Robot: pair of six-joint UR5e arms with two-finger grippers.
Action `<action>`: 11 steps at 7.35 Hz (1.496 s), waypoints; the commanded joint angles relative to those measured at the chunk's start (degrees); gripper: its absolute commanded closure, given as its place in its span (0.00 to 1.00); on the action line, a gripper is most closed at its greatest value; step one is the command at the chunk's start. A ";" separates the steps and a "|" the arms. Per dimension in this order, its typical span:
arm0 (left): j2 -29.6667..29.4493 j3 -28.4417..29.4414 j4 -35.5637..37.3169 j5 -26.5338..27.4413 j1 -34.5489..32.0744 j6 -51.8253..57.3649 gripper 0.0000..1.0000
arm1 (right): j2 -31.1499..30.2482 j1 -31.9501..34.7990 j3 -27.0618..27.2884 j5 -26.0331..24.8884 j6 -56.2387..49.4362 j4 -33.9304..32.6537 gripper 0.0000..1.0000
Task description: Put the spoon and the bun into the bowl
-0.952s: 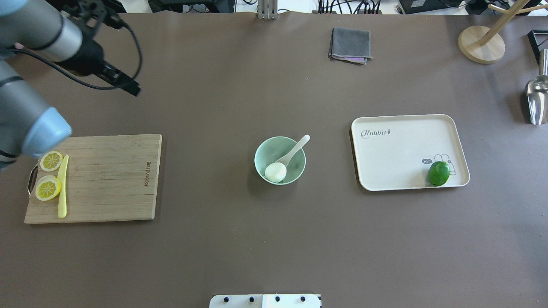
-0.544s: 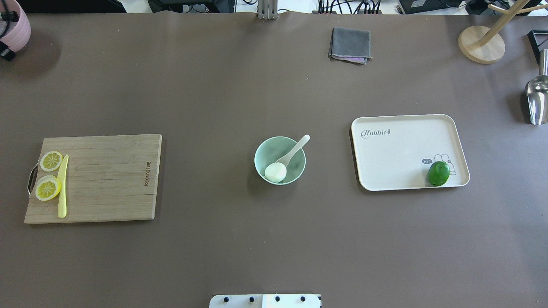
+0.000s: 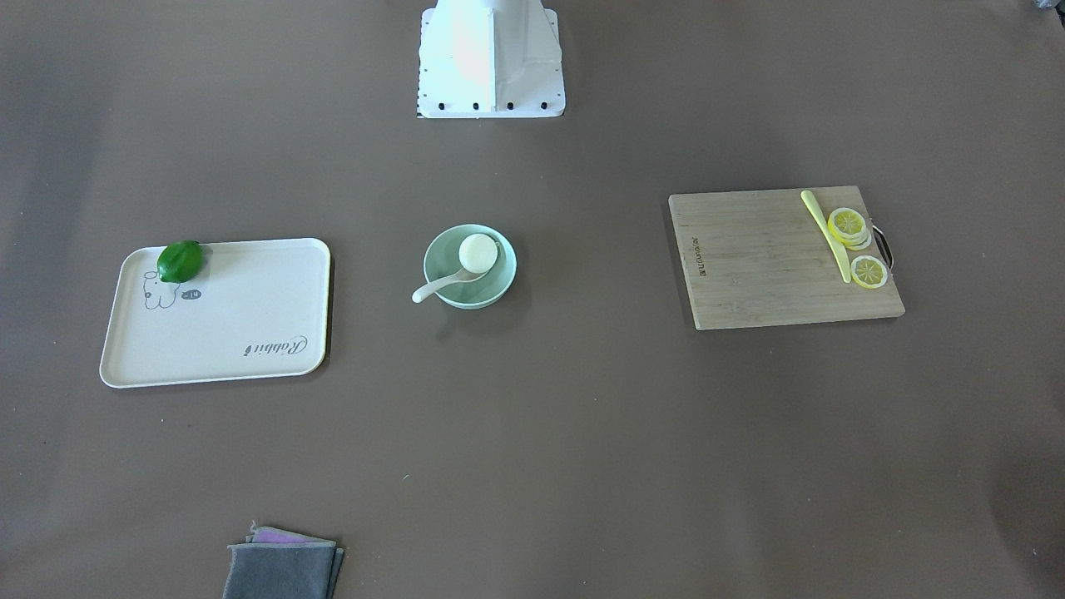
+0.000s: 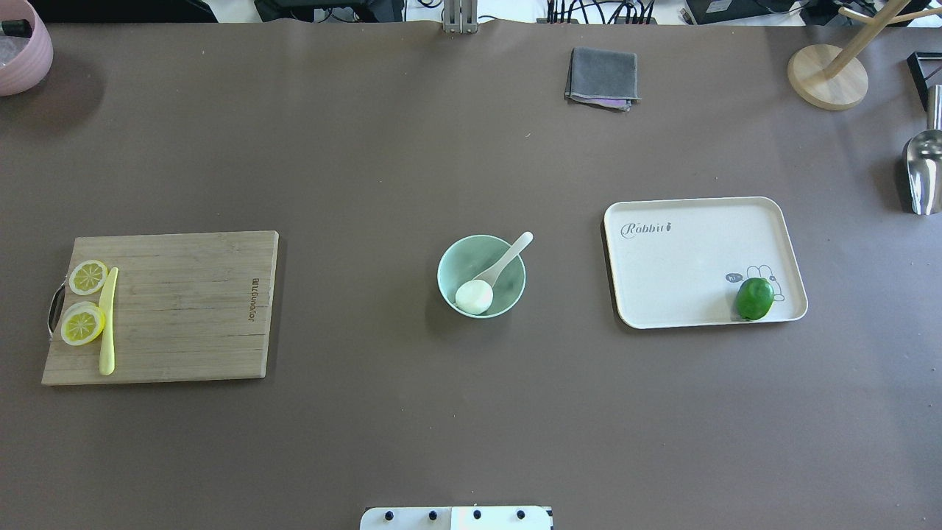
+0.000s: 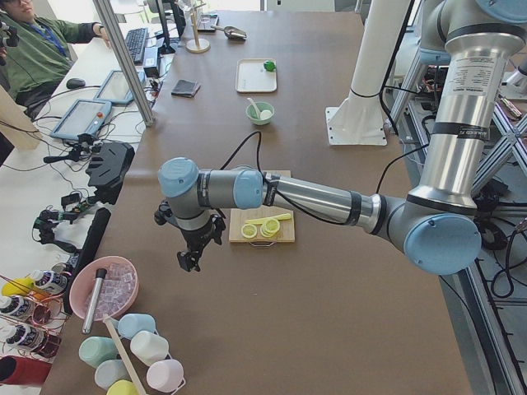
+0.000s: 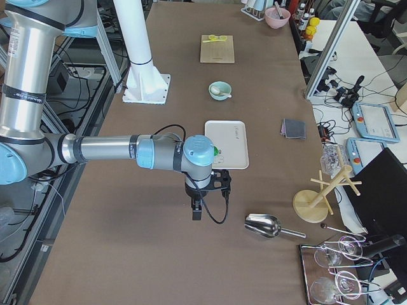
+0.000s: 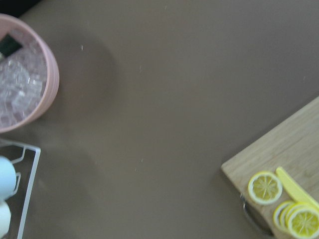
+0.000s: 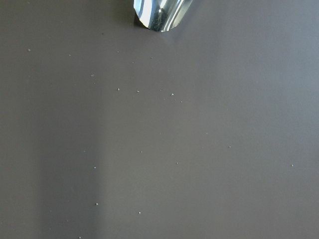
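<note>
Bowl (image 4: 462, 259) sits mid-tabletop, upright. Bun (image 4: 473, 296) is inside it, lying against the wall nearest the robot. Spoon (image 4: 509, 255) is in there too, with its scoop down in the bowl right at the bun. Whether the bun rests on the scoop or just touches it, I cannot tell. The handle leans on the rim and pokes out past it, toward the far side.

Left tool (image 5: 186, 262) hangs over bare tabletop at the robot's left end, beyond the cutting board (image 4: 184, 309) and near a pink tub of ice (image 5: 103, 288). It shows only from the side, so I cannot tell how wide it stands. Nothing is seen in it.

Right tool (image 6: 196, 213) hangs low at the other end, past the tray (image 4: 684, 265) and near a metal scoop (image 6: 262, 225). Again it shows only from the side, so I cannot tell its width.

Both tools are well apart from the bowl.

My reading is that the task looks complete, with both items in the bowl. The one loose end is the handle overhanging the rim, though the spoon looks settled. I see nothing left to pick up.
</note>
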 commanded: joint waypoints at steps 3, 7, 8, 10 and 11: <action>2.03 0.89 -2.62 0.39 -1.59 -11.72 0.01 | -0.06 -0.07 -0.22 0.13 0.12 0.00 0.00; 6.17 -4.39 -5.18 -0.13 -1.06 -11.55 0.01 | 0.20 -0.07 -1.10 0.13 0.20 0.00 0.00; 6.26 -4.39 -5.18 -0.22 -1.06 -11.46 0.01 | 0.20 -0.07 -1.19 0.13 0.20 0.00 0.00; 6.17 -4.30 -5.26 -0.14 -1.06 -11.46 0.01 | 0.20 -0.07 -1.28 0.22 0.29 0.00 0.00; 6.26 -4.30 -5.26 -0.14 -1.06 -11.46 0.01 | 0.20 -0.07 -1.36 0.22 0.29 0.00 0.00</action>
